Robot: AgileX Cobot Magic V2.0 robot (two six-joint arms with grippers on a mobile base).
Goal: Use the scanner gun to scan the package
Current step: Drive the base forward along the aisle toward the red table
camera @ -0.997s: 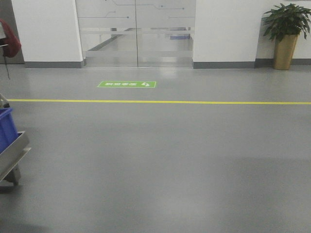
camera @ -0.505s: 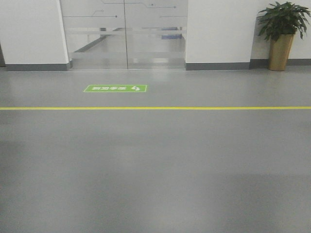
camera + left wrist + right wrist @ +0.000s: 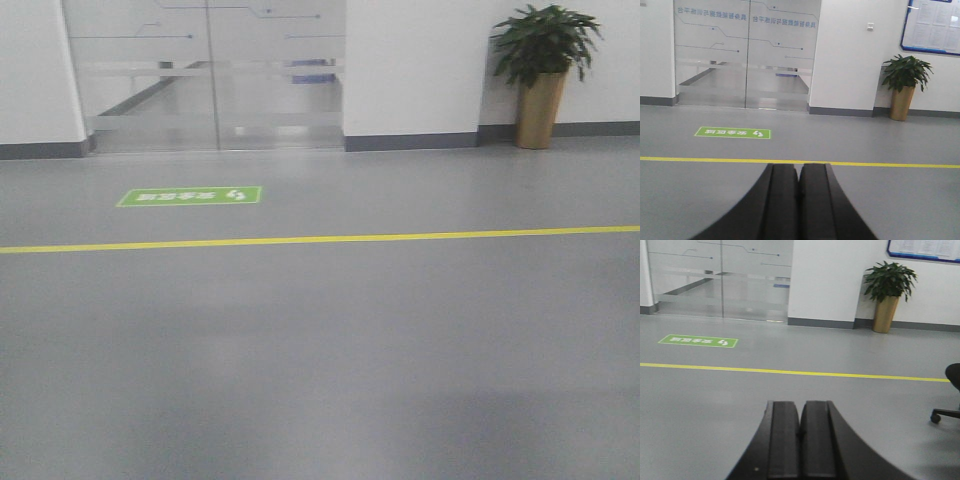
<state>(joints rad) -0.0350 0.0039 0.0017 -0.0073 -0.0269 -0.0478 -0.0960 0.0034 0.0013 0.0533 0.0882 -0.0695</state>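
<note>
My left claw (image 3: 799, 172) and right claw (image 3: 801, 410) are clenched on nothing, tucked for driving I judge, as only floor (image 3: 320, 350) shows, no package or scanner gun.

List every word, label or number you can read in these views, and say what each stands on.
On the floor sign: white characters on green, upside down from here, too blurred to quote.
On the glass door: a row of characters along the top, seemingly mirrored, too blurred to quote.
On the notice board: printed sheets, too small to read.
No text reads clearly enough to quote.
</note>
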